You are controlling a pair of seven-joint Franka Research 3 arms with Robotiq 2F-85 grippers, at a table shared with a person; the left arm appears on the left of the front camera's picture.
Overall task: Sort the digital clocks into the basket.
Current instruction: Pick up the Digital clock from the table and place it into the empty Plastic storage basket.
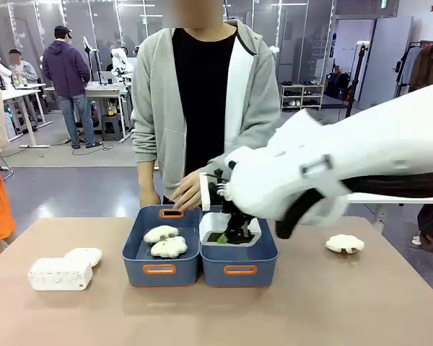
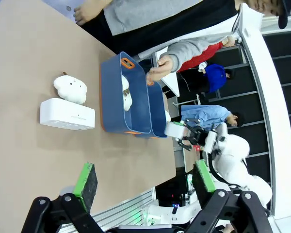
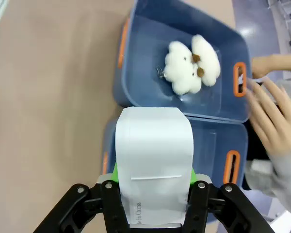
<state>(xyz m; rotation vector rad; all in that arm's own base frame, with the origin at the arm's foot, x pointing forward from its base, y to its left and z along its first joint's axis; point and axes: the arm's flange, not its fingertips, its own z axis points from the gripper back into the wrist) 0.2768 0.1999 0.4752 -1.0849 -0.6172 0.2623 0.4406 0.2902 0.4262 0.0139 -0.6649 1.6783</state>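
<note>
My right gripper [image 3: 154,191] is clamped on a clock [image 3: 154,145], pointing it down at a slant, I judge to clear the walls of the basket [image 3: 213,145] just beneath my fingers. The other clock [image 1: 60,274] waits well off to my left.

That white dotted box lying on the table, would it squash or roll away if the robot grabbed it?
Probably neither: the dotted clock looks like rigid plastic, sitting squarely on a flat side. The right gripper holds the other clock undented. Smooth shells might slip.
</note>
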